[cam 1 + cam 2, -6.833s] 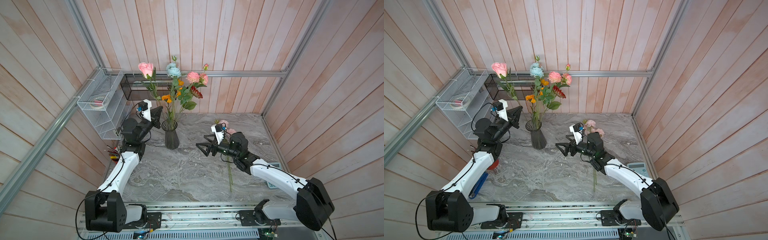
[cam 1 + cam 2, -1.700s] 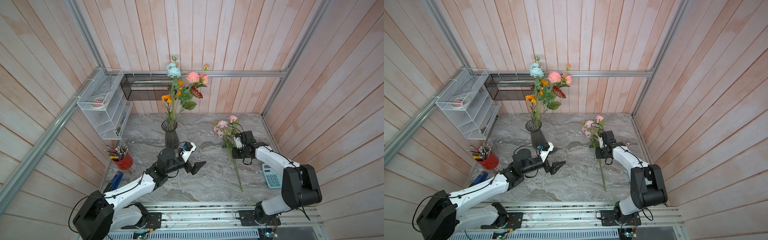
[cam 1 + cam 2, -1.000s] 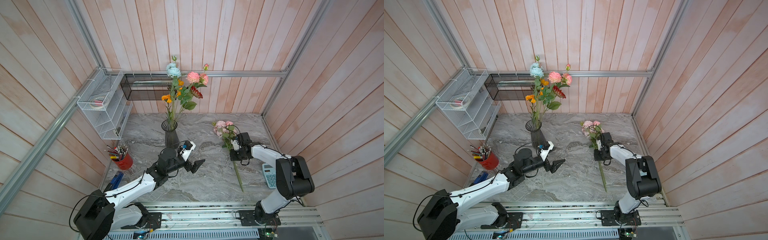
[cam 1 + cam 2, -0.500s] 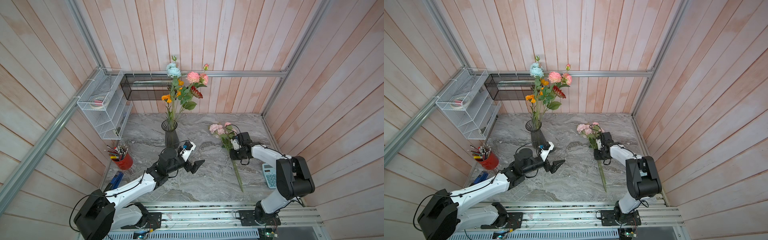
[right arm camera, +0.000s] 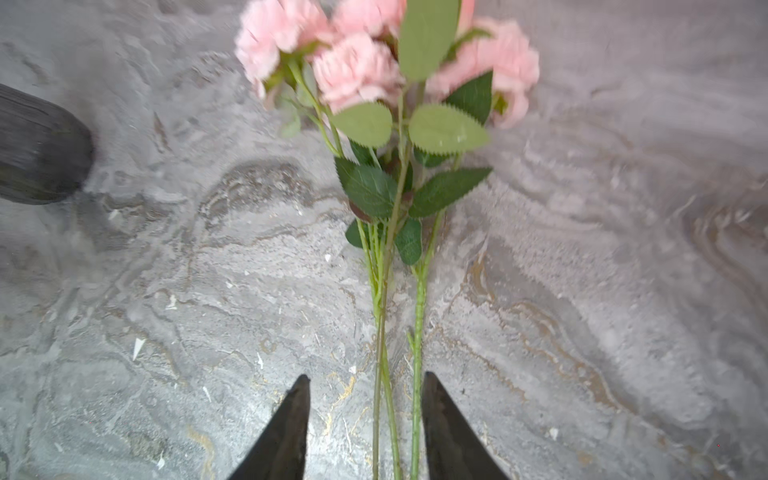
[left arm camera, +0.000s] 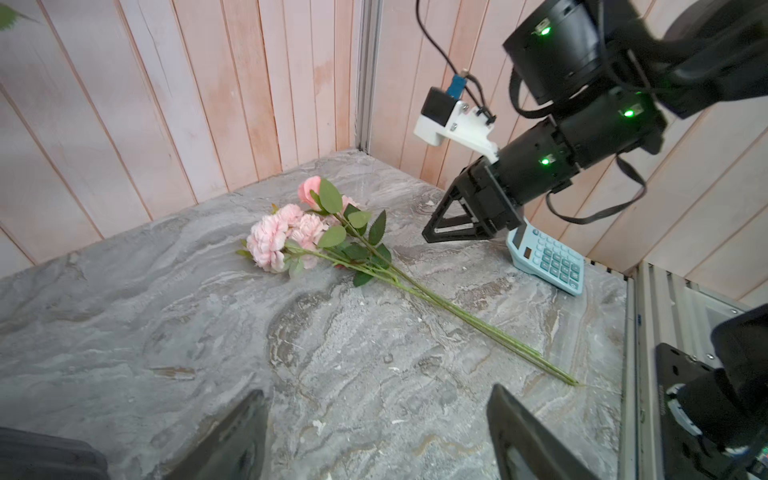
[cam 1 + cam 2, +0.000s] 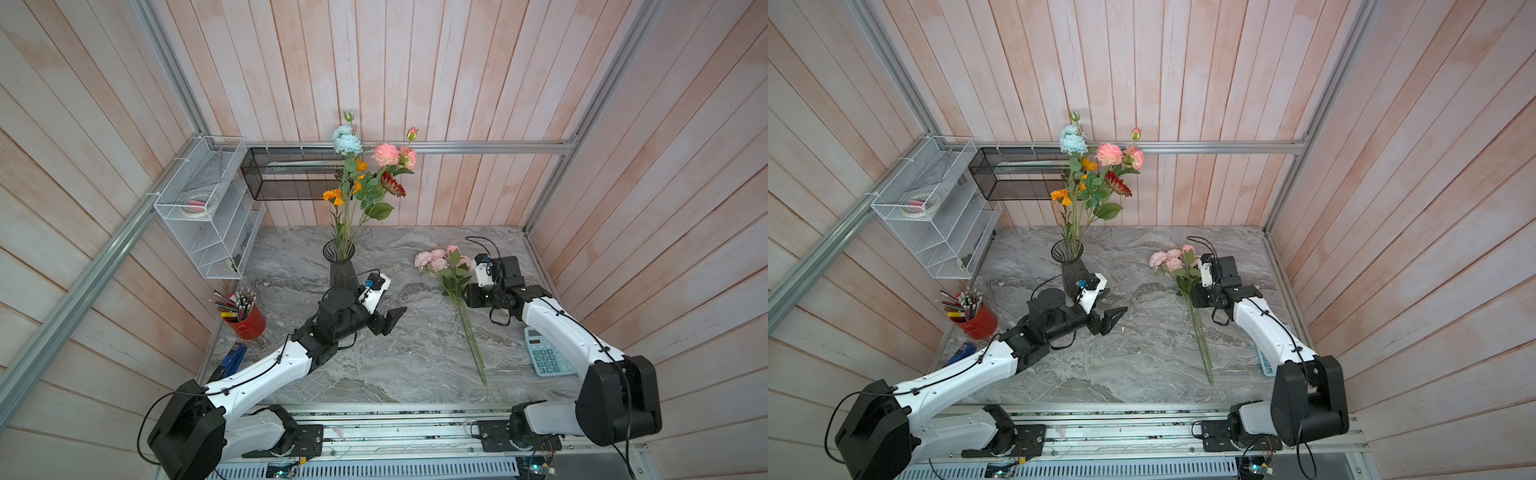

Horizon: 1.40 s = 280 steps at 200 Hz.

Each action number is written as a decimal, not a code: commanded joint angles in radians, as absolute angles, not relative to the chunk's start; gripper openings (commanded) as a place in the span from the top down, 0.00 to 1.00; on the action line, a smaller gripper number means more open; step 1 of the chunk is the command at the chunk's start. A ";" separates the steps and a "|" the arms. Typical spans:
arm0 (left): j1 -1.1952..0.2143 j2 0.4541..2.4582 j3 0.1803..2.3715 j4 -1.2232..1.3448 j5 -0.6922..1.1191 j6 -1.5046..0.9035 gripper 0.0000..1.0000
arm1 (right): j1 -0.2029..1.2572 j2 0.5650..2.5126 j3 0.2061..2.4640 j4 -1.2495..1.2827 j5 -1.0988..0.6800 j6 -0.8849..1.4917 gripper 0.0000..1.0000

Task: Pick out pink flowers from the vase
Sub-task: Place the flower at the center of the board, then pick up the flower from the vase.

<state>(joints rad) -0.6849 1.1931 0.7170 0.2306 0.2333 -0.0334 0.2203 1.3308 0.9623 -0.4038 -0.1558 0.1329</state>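
A bunch of pink flowers (image 7: 440, 259) (image 7: 1173, 259) (image 6: 286, 237) lies on the marble table, stalks pointing toward the front edge. Two more pink flowers (image 7: 386, 153) (image 7: 1111, 154) stand in the dark ribbed vase (image 7: 341, 266) (image 7: 1070, 270) among blue, orange and red blooms. My right gripper (image 5: 366, 376) (image 6: 432, 237) hovers open well above the lying stalks, which lie on the table below its fingers. In front of the vase my left gripper (image 7: 392, 320) (image 6: 374, 399) is open and holds nothing.
A light blue calculator (image 7: 546, 357) (image 6: 548, 257) lies by my right arm near the right wall. A red pencil cup (image 7: 245, 320) and a blue stapler (image 7: 232, 359) sit at the left edge. A white wire shelf (image 7: 208, 208) and a black mesh tray (image 7: 291, 174) hang at the back left.
My right gripper has opened and let go of a pink stem, which now lies with the others, heads shifted left. The left gripper's jaws have narrowed a little.
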 commanded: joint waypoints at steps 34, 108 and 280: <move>-0.557 1.125 0.845 0.064 0.160 -0.019 0.32 | 0.277 1.132 0.839 -0.065 -0.443 0.250 0.23; -0.388 1.211 0.981 0.059 0.210 -0.003 0.45 | 0.446 1.114 0.704 0.303 -0.523 0.386 0.02; -0.272 1.388 1.169 0.090 0.296 0.018 0.58 | 0.492 1.202 0.749 0.371 -0.580 0.377 0.02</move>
